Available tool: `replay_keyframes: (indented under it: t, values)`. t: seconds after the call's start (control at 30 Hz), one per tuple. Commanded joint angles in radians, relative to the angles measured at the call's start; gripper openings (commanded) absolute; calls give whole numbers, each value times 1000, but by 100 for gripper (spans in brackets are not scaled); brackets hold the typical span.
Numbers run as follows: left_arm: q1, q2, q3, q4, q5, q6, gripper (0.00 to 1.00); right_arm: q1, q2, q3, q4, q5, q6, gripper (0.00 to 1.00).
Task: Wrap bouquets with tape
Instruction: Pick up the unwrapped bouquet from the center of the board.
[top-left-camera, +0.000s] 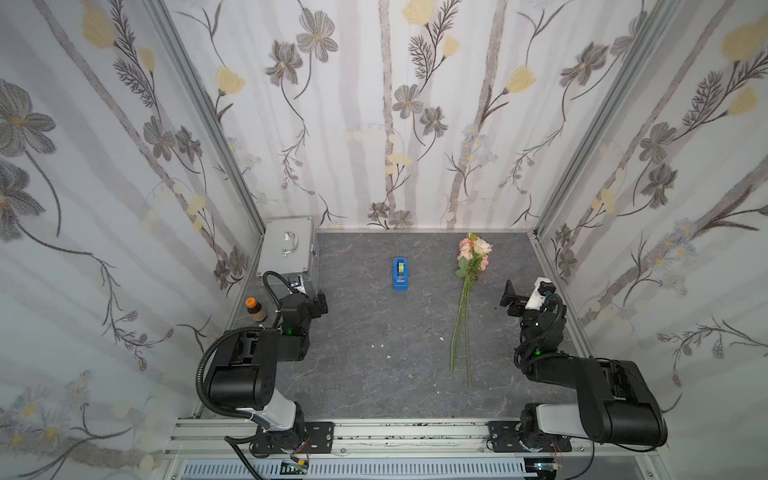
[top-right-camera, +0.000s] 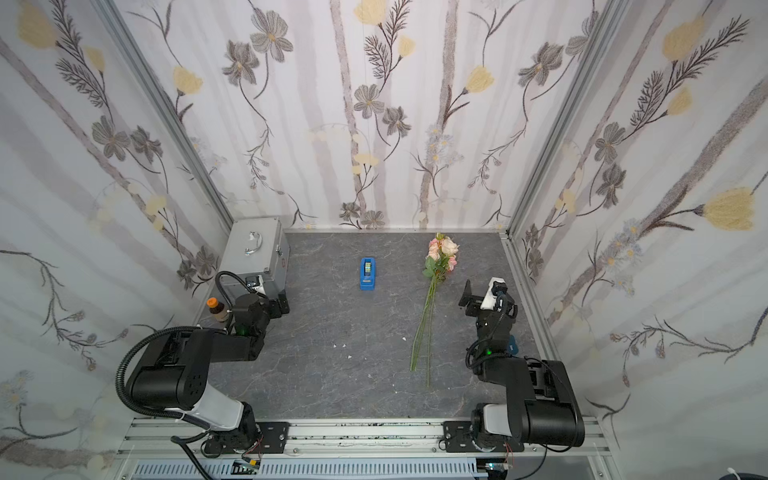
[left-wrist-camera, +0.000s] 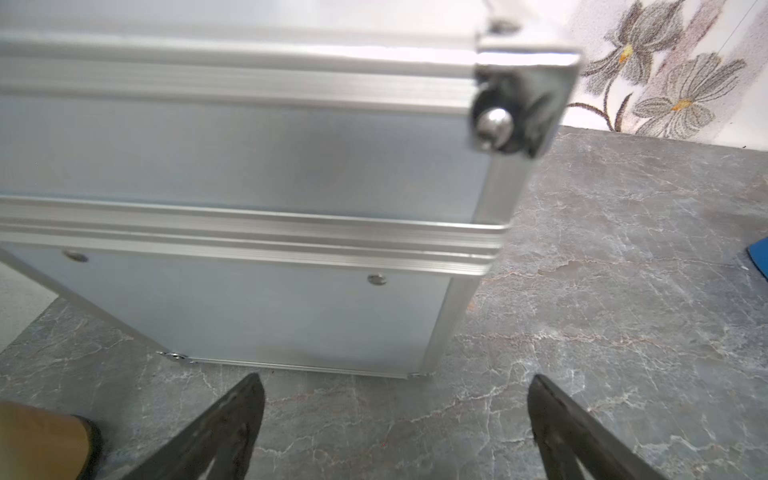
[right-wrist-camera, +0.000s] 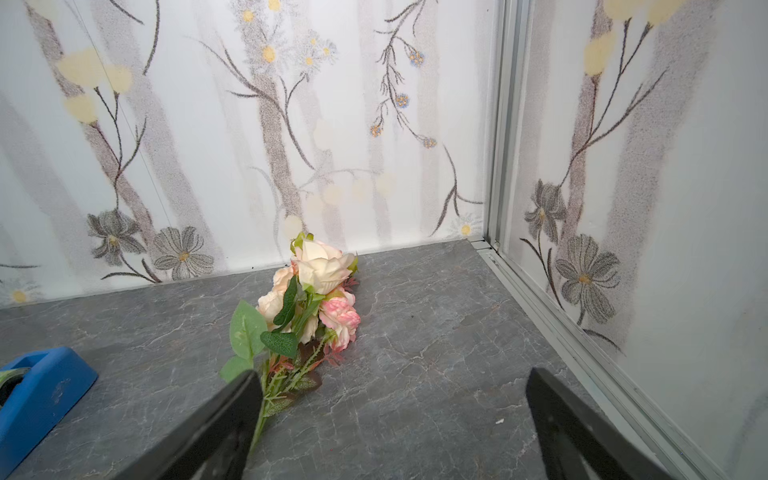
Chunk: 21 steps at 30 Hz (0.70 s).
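Observation:
The bouquets are one bunch of pink and peach roses (top-left-camera: 474, 251) (top-right-camera: 443, 250) lying flat on the grey marble tabletop at the back right, with long green stems (top-left-camera: 462, 328) running toward the front. The tape sits in a bright blue dispenser (top-left-camera: 400, 274) (top-right-camera: 367, 273) at the back centre. My right gripper (top-left-camera: 509, 297) (right-wrist-camera: 392, 374) hovers open just right of the stems, with the roses (right-wrist-camera: 309, 299) ahead of it and the dispenser (right-wrist-camera: 39, 395) off to one side. My left gripper (top-left-camera: 319, 305) (left-wrist-camera: 395, 380) is open and empty, well left of the dispenser.
A silver aluminium case (top-left-camera: 286, 249) (left-wrist-camera: 249, 166) stands at the back left, directly ahead of my left gripper. A brown bottle with an orange cap (top-left-camera: 254, 309) stands beside the left arm. A dark-blue block (top-right-camera: 512, 345) shows by the right arm. Wallpapered walls enclose three sides.

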Motion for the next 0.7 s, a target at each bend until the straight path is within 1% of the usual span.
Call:
replay_keyframes:
  t: [0.0, 0.6, 0.67]
  values:
    - [0, 2, 0, 36, 1, 4, 100, 4, -2, -1, 36, 0, -18, 100]
    - [1, 2, -1, 37, 0, 3, 100, 4, -4, -3, 40, 0, -19, 100]
    - [-1, -6, -3, 45, -1, 5, 100, 10, -34, -11, 35, 27, -16, 100]
